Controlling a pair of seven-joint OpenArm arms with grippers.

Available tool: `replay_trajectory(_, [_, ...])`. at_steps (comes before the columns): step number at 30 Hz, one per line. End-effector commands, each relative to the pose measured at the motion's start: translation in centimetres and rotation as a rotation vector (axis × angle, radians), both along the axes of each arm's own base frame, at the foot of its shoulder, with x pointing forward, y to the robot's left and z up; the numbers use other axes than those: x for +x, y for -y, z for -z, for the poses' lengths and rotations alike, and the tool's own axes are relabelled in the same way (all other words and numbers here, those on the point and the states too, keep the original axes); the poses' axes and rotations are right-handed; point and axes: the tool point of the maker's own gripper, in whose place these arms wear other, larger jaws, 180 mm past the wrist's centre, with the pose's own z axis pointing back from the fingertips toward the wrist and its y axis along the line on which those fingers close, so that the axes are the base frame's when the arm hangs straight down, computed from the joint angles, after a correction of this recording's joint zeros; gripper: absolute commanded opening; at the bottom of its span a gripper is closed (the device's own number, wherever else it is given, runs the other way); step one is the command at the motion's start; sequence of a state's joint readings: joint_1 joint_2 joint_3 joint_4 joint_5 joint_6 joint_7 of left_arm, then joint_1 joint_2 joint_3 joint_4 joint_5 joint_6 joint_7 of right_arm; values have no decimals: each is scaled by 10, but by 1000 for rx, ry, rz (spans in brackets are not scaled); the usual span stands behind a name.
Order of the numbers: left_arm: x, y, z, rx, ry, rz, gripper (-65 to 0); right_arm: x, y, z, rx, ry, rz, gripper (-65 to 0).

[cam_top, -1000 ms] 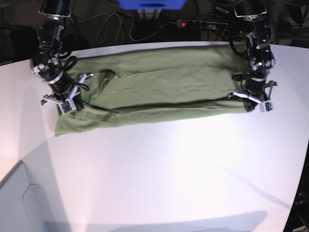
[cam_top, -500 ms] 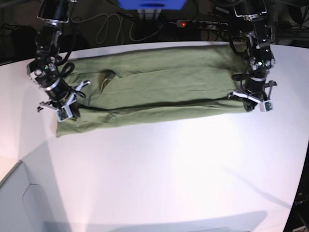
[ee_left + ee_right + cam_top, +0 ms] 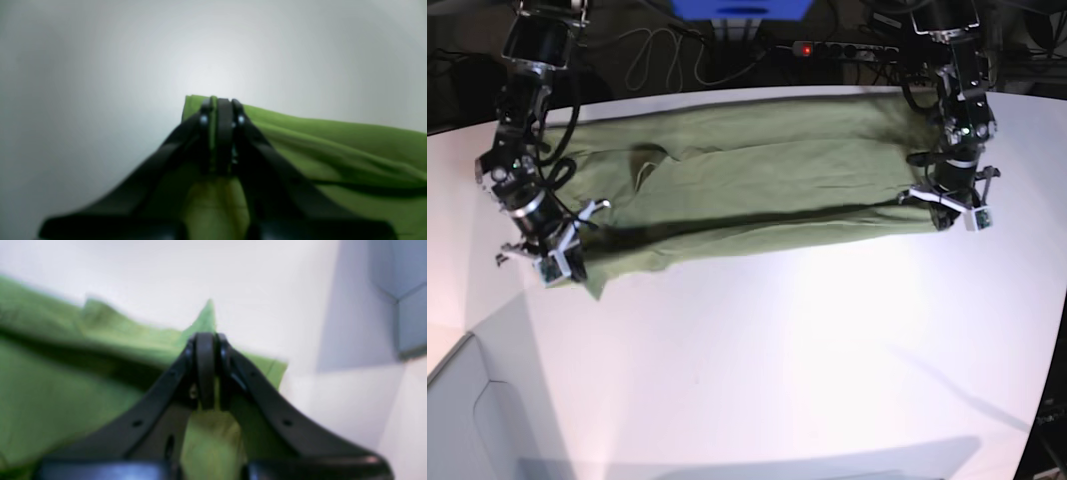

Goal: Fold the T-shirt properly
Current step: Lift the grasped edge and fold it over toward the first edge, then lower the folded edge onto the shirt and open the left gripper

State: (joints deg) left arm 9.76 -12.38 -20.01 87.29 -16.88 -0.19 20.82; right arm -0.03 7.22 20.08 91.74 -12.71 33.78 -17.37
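Plain olive-green, wrinkled T-shirt (image 3: 757, 180) spread across the white table (image 3: 807, 350); left gripper (image 3: 220, 111) and right gripper (image 3: 206, 340) each apparently clamp an edge.

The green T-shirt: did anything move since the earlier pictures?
Yes. The right end effector, shut on the T-shirt, slid toward the table's near edge, dragging its corner along, so that end now hangs lower and more pointed. The left end effector stayed put, shut on its corner. The shirt's middle lies as before.

No readable text, labels, brands, numbers or signs in any view; wrist views blurred
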Motion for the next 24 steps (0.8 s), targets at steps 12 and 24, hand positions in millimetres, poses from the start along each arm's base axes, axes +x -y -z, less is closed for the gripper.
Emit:
replay_trajectory(12, [6, -2, -11, 8, 45, -6, -650, -2, 5, 8, 29, -7, -3, -649])
replay_trajectory(24, [10, -3, -13, 11, 53, -5, -650, -38, 25, 37, 22, -98, 49, -649])
